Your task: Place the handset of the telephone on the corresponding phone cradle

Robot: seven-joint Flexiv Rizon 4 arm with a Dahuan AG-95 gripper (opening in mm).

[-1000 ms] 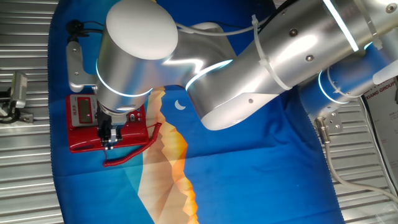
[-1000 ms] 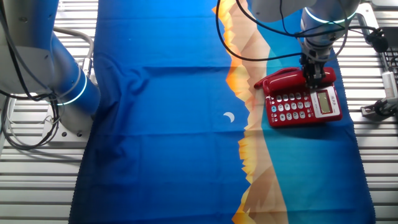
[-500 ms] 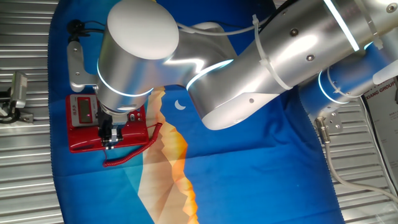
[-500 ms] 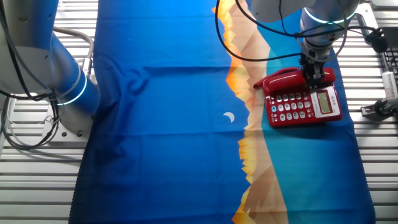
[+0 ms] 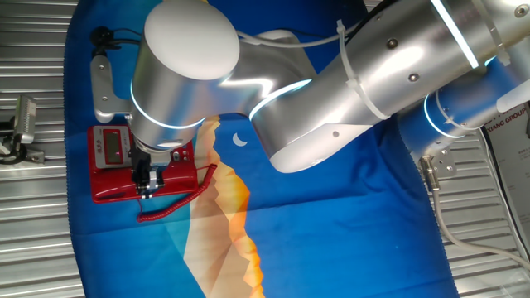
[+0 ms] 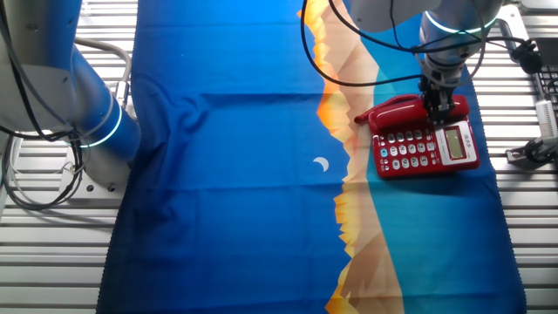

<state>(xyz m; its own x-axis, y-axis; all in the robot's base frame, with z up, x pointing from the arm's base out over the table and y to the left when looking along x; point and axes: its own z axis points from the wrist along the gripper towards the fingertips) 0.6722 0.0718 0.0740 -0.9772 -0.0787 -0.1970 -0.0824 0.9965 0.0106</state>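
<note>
**Handset lies along the phone's plain edge, gripper on it**

The handset (image 6: 403, 112) lies lengthwise on the telephone (image 6: 425, 139), along the base's long plain side, where the phone cradle (image 5: 116, 191) is almost wholly covered by it. In one fixed view the handset (image 5: 145, 185) runs along the base's edge farthest from the arm's big joint, and its red coiled cord (image 5: 178, 201) trails off the telephone's corner onto the cloth (image 6: 244, 174), curling beside the base.

The gripper (image 6: 440, 106) comes straight down onto the handset near the end next to the LCD screen (image 6: 456, 142). Its 2 fingers sit narrow, one on each side of the bar, apparently clamped on it; the contact itself is too small to confirm. In the one fixed view the gripper (image 5: 146, 180) shows the same pose, beside the screen (image 5: 112, 146).

The keypad buttons (image 6: 406, 150) fill the base beside the screen. The telephone rests on a blue cloth with an orange and tan mountain print, on a ribbed metal table (image 6: 44, 253).
</note>
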